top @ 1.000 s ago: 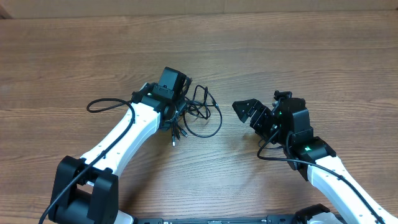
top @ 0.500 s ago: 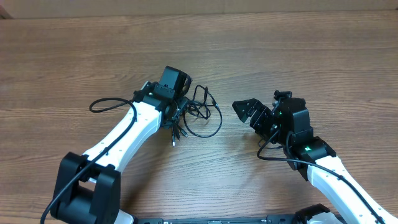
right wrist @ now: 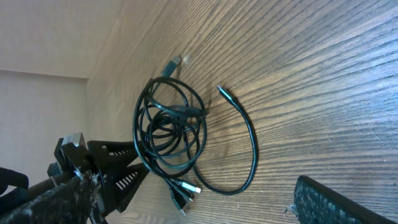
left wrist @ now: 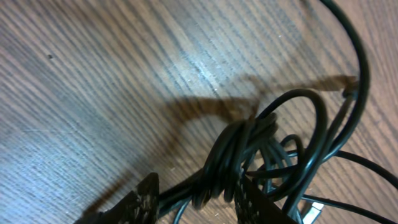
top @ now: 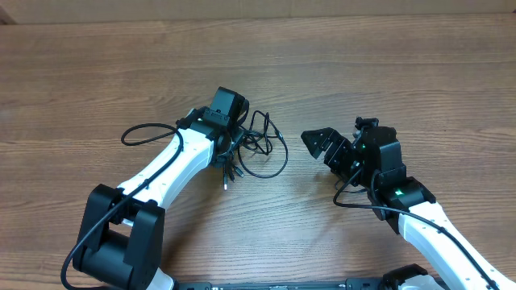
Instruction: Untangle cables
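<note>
Closing in: left gripper [left wrist: 198, 186] jaws are narrowing around the knot of the cables [top: 250, 143], which hasn't moved on the table [top: 363, 64]. Can't tell if it's pinched yet. Right gripper [top: 320, 143] stays spread wide and empty, well apart. Looks like the grasp stage, no untangling yet.

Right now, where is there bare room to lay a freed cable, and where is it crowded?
Free: the far table strip beyond the cables, and the front middle between left arm and right arm. Crowded: at the left end effector; narrow gap to the right end effector.
</note>
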### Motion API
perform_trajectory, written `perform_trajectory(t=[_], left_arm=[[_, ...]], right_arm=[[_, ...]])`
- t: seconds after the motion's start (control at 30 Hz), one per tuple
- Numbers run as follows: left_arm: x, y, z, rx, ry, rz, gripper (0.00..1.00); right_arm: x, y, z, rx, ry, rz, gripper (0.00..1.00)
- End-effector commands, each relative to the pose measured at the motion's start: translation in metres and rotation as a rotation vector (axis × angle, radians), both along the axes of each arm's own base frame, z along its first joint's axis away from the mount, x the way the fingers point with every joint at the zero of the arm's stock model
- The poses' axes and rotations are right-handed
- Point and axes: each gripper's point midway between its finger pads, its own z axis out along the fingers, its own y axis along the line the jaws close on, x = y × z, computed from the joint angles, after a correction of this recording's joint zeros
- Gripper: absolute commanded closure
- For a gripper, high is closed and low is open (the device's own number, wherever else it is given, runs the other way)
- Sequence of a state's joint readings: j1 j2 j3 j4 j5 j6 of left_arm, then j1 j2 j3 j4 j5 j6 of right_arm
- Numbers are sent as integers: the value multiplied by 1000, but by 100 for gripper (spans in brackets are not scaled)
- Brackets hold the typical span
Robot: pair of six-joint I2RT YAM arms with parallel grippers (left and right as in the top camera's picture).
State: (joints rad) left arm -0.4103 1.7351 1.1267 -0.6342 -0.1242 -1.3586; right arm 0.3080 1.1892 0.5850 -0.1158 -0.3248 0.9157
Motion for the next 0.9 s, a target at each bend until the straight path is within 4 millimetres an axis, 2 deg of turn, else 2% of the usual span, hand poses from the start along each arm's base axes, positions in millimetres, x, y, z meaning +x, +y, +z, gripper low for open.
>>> perform_trajectory(t=[0.0, 0.3, 0.67, 0.73, 0.8, 0.87], left_arm=[[7, 1, 1, 3, -18, 19, 60], [10, 4, 3, 19, -32, 26, 62], [10, 5, 3, 23, -34, 27, 77], [10, 5, 3, 23, -34, 27, 75], [10, 5, 3, 24, -35, 28, 66], [11, 5, 2, 26, -34, 28, 67]], right_arm=[[4, -2, 5, -6, -24, -6, 0], [4, -2, 5, -6, -24, -7, 0], [4, -1, 5, -5, -27, -6, 0], [4, -1, 5, -5, -28, -6, 0], [4, -1, 5, -5, -27, -7, 0], [4, -1, 5, -5, -27, -6, 0]])
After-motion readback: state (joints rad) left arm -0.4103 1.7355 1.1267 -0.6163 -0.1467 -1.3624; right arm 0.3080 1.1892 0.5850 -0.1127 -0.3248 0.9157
